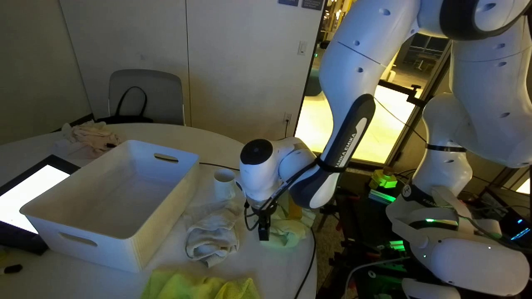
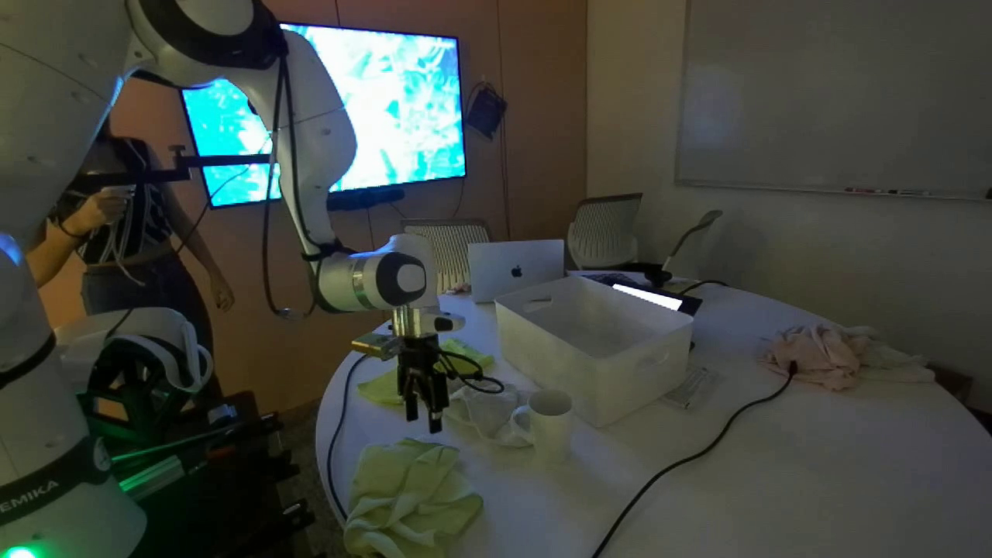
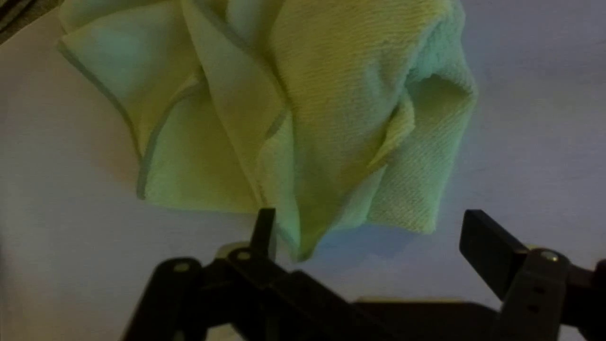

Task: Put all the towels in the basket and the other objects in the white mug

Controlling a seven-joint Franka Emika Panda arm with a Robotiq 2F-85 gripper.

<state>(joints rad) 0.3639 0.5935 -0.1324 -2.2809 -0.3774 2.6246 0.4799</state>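
Note:
My gripper [image 1: 264, 237] [image 2: 424, 422] points down above the table, with its fingers apart and nothing between them in the wrist view [image 3: 367, 232]. A crumpled yellow-green towel [image 2: 411, 496] [image 1: 286, 233] lies near the table edge. A yellow-green towel [image 3: 341, 109] fills the wrist view just ahead of the fingers, one corner near the left finger. A whitish towel [image 1: 214, 236] [image 2: 484, 411] lies beside the white mug [image 1: 224, 185] [image 2: 552, 426], which stands upright. Another yellow towel [image 1: 199, 286] [image 2: 387, 385] lies further along. The white basket [image 1: 112, 249] [image 2: 573, 372] looks empty.
A pinkish cloth [image 1: 93, 137] [image 2: 825, 356] lies beyond the basket. A bright-screened device [image 1: 33, 199] and a laptop [image 2: 515, 270] stand near the basket. A black cable [image 2: 697, 449] crosses the table. A dark marker-like object [image 1: 11, 269] lies at the table's left in an exterior view.

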